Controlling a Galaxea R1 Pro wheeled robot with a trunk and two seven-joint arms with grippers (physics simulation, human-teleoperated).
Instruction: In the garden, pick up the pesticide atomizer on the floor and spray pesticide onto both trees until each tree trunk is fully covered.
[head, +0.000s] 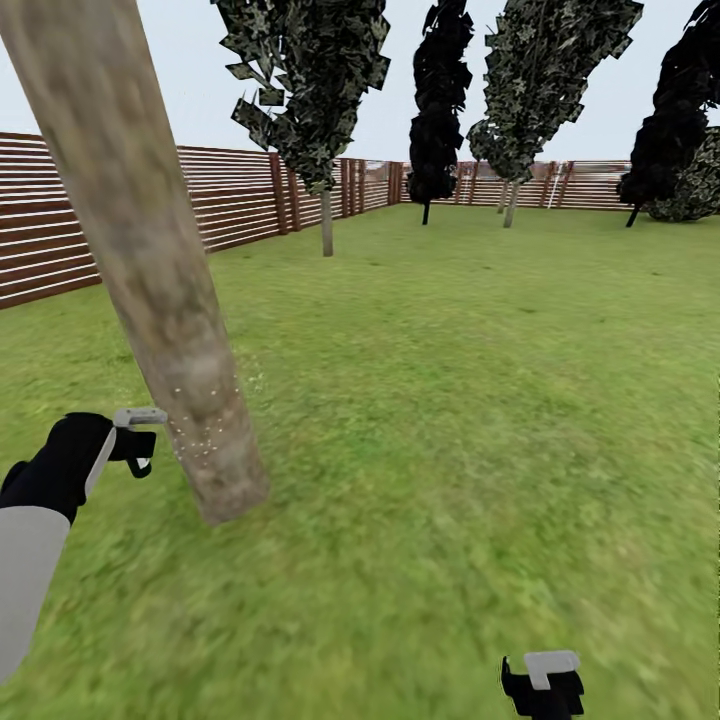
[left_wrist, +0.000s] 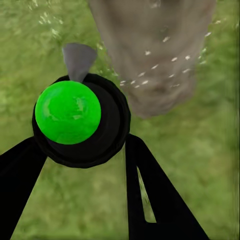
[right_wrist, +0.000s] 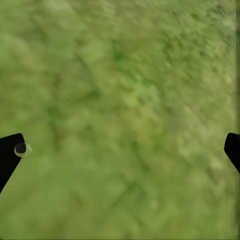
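A thick pale grey-brown tree trunk (head: 150, 260) leans across the left of the head view, rooted in the lawn. Fine white pesticide specks (head: 205, 432) dot its lower part and also show on the trunk (left_wrist: 150, 55) in the left wrist view. My left gripper (head: 140, 448) hovers just left of the trunk's base, shut on the pesticide atomizer (left_wrist: 75, 117). From that wrist the atomizer is a round black body with a bright green dome and a grey nozzle aimed at the trunk. Low at the right, my right gripper (head: 545, 690) is open over bare grass, its fingertips (right_wrist: 10, 150) far apart.
Green lawn (head: 450, 400) stretches ahead to a brown slatted fence (head: 230, 200). A thinner pale-stemmed tree (head: 326, 225) stands by the fence, another (head: 510, 205) further back. Black-foliaged conifers (head: 435, 120) rise at the back and far right.
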